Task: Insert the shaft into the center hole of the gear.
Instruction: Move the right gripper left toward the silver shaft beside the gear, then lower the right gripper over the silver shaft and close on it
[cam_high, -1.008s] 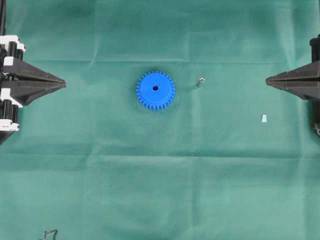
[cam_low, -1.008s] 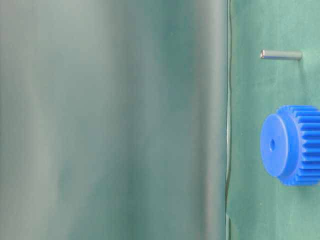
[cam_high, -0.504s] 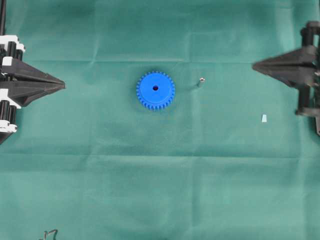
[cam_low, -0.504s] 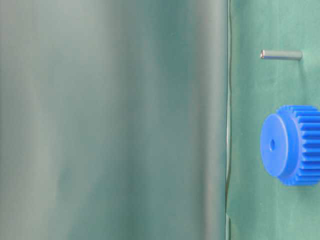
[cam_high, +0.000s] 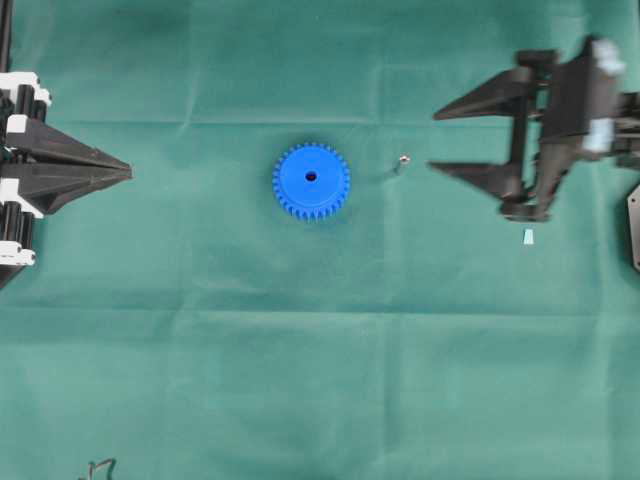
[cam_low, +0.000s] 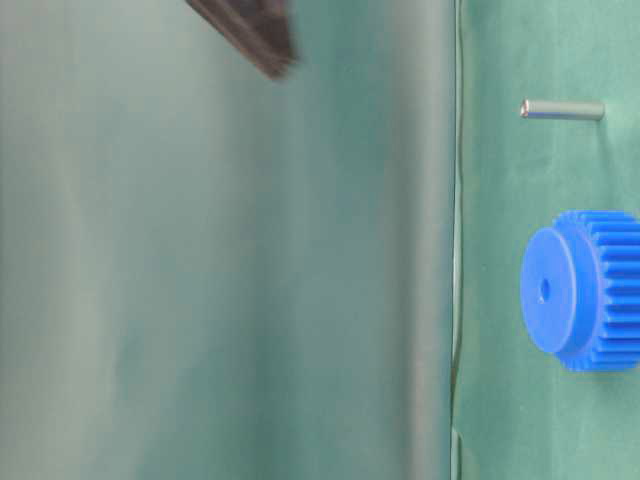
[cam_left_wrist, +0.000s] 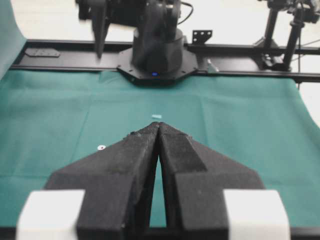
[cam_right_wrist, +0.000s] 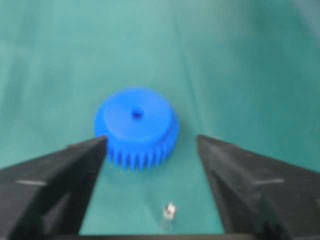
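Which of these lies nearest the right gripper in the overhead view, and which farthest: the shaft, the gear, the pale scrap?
From the right gripper, fingers spread:
1. Shaft, standing just left of the fingertips.
2. Pale scrap, on the cloth below the gripper body.
3. Gear, farther left, mid-table.

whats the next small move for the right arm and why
Probably ease the right end effector forward and down around the shaft: it is open and empty, and the shaft stands upright on the cloth beside the gear, not yet picked up.

Overhead looks straight down; the close, sideways-turned table-level view shares its gear (cam_high: 311, 181) and shaft (cam_high: 402, 161).
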